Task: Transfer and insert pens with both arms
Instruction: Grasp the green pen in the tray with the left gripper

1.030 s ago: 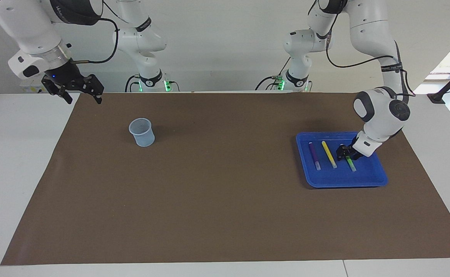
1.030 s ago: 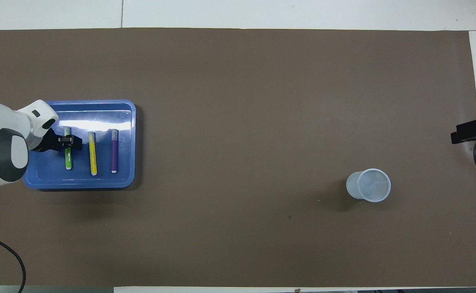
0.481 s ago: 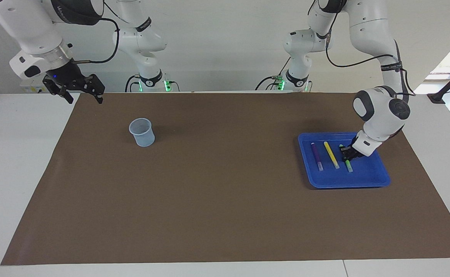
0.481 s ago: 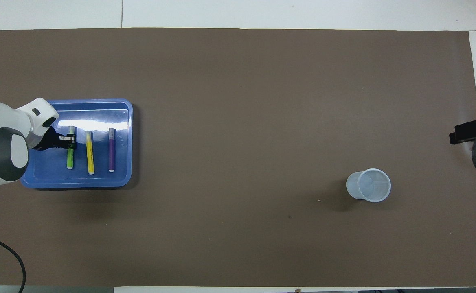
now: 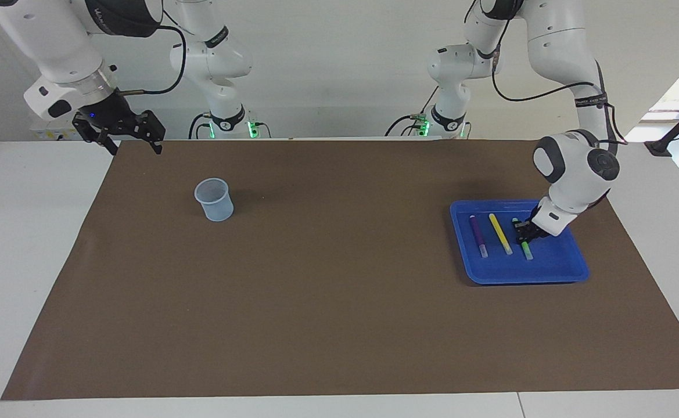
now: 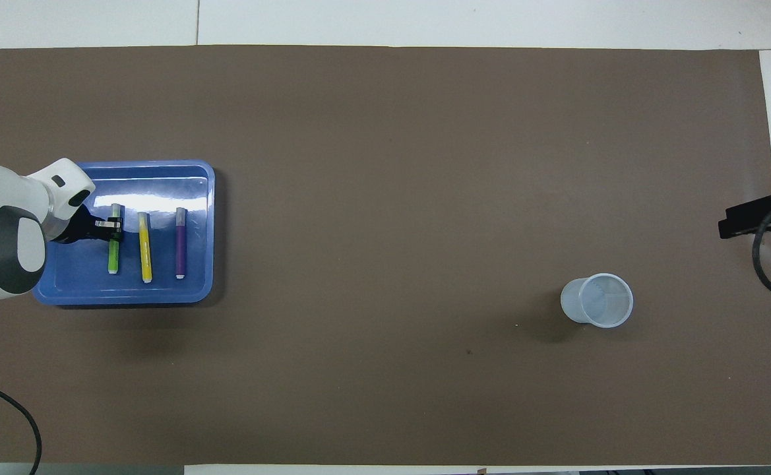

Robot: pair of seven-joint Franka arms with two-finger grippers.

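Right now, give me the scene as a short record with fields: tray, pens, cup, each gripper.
tray: blue tray at the left arm's end of the table
pens: purple pen, yellow pen, green pen, side by side in the tray
cup: clear cup, upright, empty, toward the right arm's end
left gripper: shut on green pen
right gripper: open, waiting above the mat's edge

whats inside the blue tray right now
Three pens lie side by side in the blue tray: purple pen, yellow pen and green pen. The left gripper is shut on the green pen, covering part of it.
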